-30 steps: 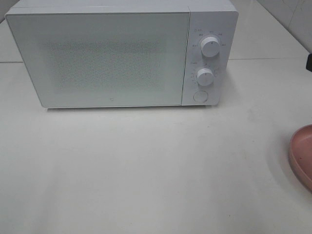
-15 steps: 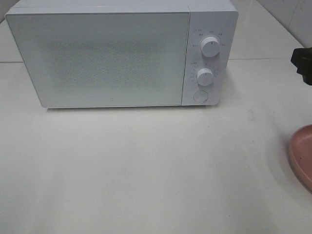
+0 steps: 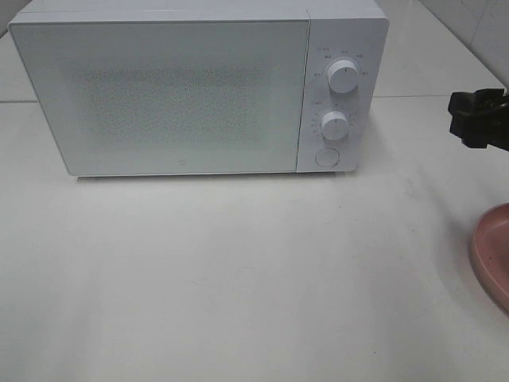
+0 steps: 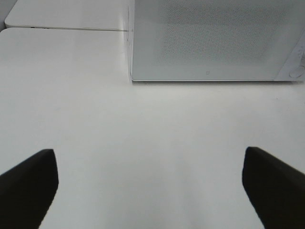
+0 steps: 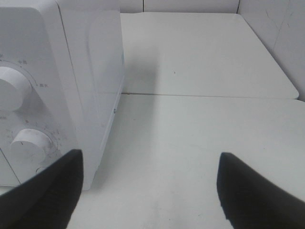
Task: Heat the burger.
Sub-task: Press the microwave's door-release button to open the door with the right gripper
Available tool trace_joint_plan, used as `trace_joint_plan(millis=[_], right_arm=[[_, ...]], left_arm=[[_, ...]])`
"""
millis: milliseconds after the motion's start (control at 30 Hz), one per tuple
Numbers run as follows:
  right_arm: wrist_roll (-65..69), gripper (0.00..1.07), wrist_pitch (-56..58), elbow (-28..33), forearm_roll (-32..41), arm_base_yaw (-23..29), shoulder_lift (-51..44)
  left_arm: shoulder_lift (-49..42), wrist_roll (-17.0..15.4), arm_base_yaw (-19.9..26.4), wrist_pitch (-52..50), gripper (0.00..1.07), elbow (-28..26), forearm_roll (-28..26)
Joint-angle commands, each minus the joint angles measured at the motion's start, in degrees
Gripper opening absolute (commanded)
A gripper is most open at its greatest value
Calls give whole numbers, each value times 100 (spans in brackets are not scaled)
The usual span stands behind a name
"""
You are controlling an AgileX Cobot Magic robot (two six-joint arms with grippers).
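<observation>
The left claw [image 4: 147, 152] is hanging with its two dark fingers spread wide, holding nothing and touching nothing, above the bare white table [image 4: 143, 129]. Straight ahead of it, well apart, the white microwave [image 4: 209, 43] is standing with its door closed.

The right claw [image 5: 150, 155] is also spreading its fingers wide around empty air, reaching forward above the table. To its left, near, the microwave's upper knob [image 5: 12, 93] and lower knob [image 5: 31, 143] are showing. Behind this claw, a pink plate [image 3: 493, 247] is lying at the table's edge.

The burger is not showing; whether it is sitting behind the speckled door cannot be told.
</observation>
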Motion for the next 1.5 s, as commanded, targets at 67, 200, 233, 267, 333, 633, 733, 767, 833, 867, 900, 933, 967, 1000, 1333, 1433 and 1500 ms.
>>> trace_joint_plan(millis=[67, 200, 233, 267, 333, 633, 733, 767, 833, 867, 900, 933, 967, 1000, 1333, 1433, 1500], right_arm=[[-286, 75, -413, 6, -11, 390, 286], [-481, 75, -779, 6, 453, 859, 584], [-481, 75, -779, 6, 453, 859, 584], [-607, 75, -985, 6, 762, 1077, 722], [-682, 75, -1060, 6, 917, 1197, 791], [-1312, 75, -1856, 6, 2361, 2309, 1358], [-1392, 75, -2091, 6, 2779, 2595, 1524], [-1438, 75, -2235, 6, 3060, 2796, 1633], [-1444, 75, -2292, 6, 3151, 2876, 1673], [-1444, 75, -2384, 6, 3277, 3042, 1748], [-1444, 75, -2384, 6, 3277, 3042, 1748], [-1438, 75, -2447, 6, 3358, 3191, 1833], [-1438, 75, -2447, 6, 3358, 3191, 1833], [-1438, 75, -2487, 6, 3421, 3266, 1885], [-1364, 75, -2510, 6, 3724, 3627, 2068], [-1169, 74, -2504, 6, 3736, 3627, 2068], [-825, 73, -2498, 6, 3736, 3627, 2068]], left_arm=[[-103, -23, 6, 29, 98, 11, 29], [-103, -23, 6, 29, 98, 11, 29], [-103, -23, 6, 29, 98, 11, 29], [-103, -23, 6, 29, 98, 11, 29], [-103, -23, 6, 29, 98, 11, 29], [-103, -23, 6, 29, 98, 11, 29], [-103, -23, 6, 29, 98, 11, 29], [-103, -23, 6, 29, 98, 11, 29], [-103, -23, 6, 29, 98, 11, 29], [-103, -23, 6, 29, 98, 11, 29], [-103, -23, 6, 29, 98, 11, 29], [-103, -23, 6, 29, 98, 11, 29], [-103, -23, 6, 29, 98, 11, 29], [-103, -23, 6, 29, 98, 11, 29], [-103, -23, 6, 29, 98, 11, 29], [-103, -23, 6, 29, 98, 11, 29], [-103, -23, 6, 29, 98, 11, 29]])
